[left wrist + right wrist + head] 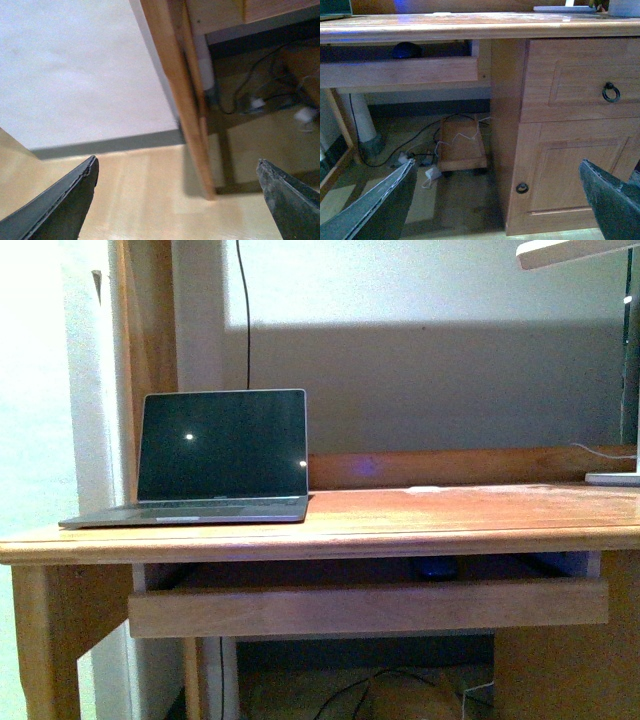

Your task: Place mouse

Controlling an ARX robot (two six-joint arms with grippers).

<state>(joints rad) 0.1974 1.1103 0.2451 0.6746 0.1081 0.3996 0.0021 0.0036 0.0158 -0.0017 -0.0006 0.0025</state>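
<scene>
The mouse [436, 567], small, dark grey-blue and domed, lies in the pulled-out tray [368, 606] under the wooden desk top [400, 520]. It also shows in the right wrist view [406, 50], in the shadow behind the tray's front board [400, 73]. Neither arm shows in the front view. My left gripper [177, 172] is open and empty, low by the floor next to a desk leg [185, 100]. My right gripper [497, 172] is open and empty, low in front of the desk's cabinet door [570, 165], well below the mouse.
An open laptop [215, 460] sits on the desk's left part. A lamp base [612, 478] stands at the right edge. A drawer with a ring handle [611, 92] is above the cabinet door. Cables and a small wooden cart [462, 145] lie under the desk.
</scene>
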